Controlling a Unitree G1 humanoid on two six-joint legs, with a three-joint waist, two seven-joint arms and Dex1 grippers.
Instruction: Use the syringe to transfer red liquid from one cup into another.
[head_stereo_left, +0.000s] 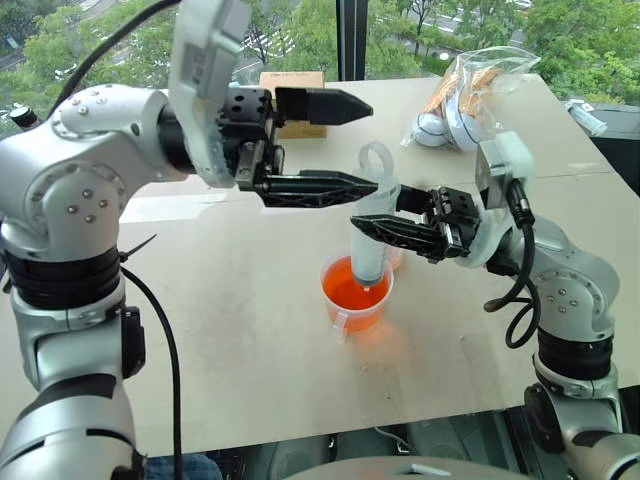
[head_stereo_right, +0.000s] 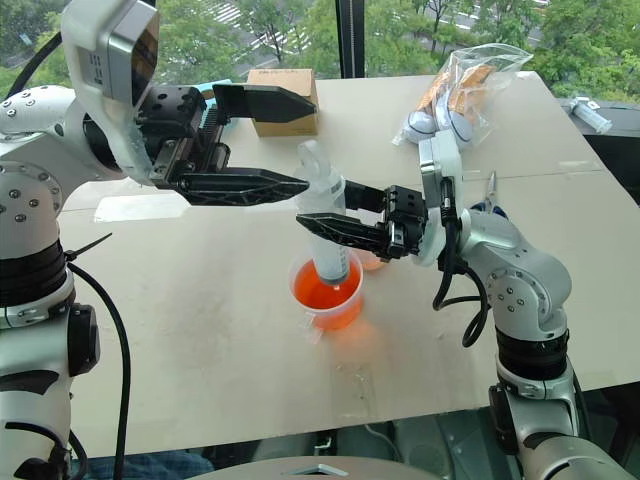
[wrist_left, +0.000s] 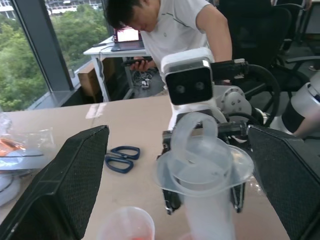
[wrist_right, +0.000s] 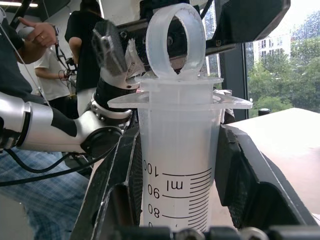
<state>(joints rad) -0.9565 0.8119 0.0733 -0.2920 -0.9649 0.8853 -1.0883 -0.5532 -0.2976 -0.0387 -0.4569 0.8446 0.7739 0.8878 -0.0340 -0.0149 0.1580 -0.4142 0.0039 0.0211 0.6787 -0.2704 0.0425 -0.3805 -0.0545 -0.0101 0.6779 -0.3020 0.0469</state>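
Right gripper (head_stereo_left: 385, 228) clamped on syringe (head_stereo_left: 372, 240) barrel, held upright, tip down inside handled cup (head_stereo_left: 356, 292) of red liquid (head_stereo_left: 352, 296) on table (head_stereo_left: 230, 330). Plunger ring (head_stereo_left: 377, 162) at top, pressed nearly flush with barrel flange. Left gripper (head_stereo_left: 345, 145) spread wide, fingers level, one to each side of ring, nothing held. Smaller cup (head_stereo_right: 372, 262) just behind handled cup, mostly hidden by right gripper. Scissors (wrist_left: 120, 158) lying flat on table. Plastic bag (head_stereo_left: 470, 95) and cardboard box (head_stereo_right: 282, 100) at far edge.

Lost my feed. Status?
Right gripper shut on syringe, tip in orange-red cup. Left gripper open beside plunger ring. Smaller cup behind.
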